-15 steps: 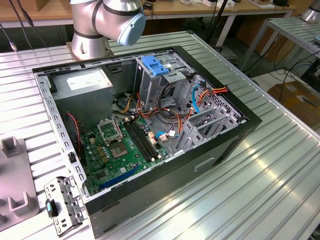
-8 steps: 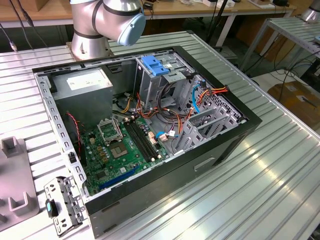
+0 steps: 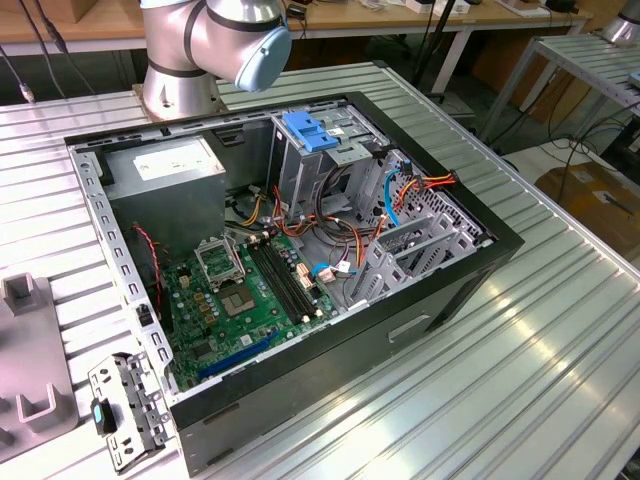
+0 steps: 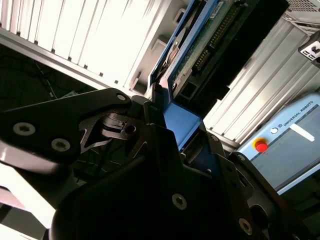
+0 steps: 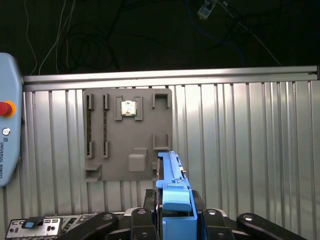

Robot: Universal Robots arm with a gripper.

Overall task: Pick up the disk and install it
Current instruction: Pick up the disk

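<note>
As it sits clamped edge-on in the black metal gripper (image 5: 175, 204), the flat dark rectangular disk (image 5: 169, 167) shows only a thin profile in the first wrist view, w/ the rounded end of its bright blue plastic carrier btw the fingers (image 5: 151, 210). In the second wrist view the disk (image 4: 215, 35) juts out past the gripper (image 4: 182, 120): dark body, green board edge w/ a row of connector pins, blue frame down the sides. Jaws are drawn in to the carrier's width, pressing both sides of the blue end. The disk is held up off the table.

Room: the ribbed aluminium table (image 5: 250, 150) lies bare beyond the disk's tip. Its far edge is a straight rail, w/ dark floor and cables past it.

Around, by size, in the exterior view:
- An open black PC case (image 3: 440, 300) lies on the table (image 3: 540, 380), w/ its green motherboard (image 3: 250, 290) exposed.
- A tall grey drive cage (image 3: 300, 180) is topped by a blue plastic latch plate (image 3: 312, 133).
- Orange/red wires (image 3: 430, 183) crowd the space beside the cage.

In the first wrist view:
- A pale blue teach pendant w/ a red button (image 5: 7, 135) lies at the table edge.
- A flat grey slotted fixture plate (image 5: 127, 140) sits just beside the disk's line.
- A small perforated metal bracket (image 5: 45, 227) is near the gripper.
</note>
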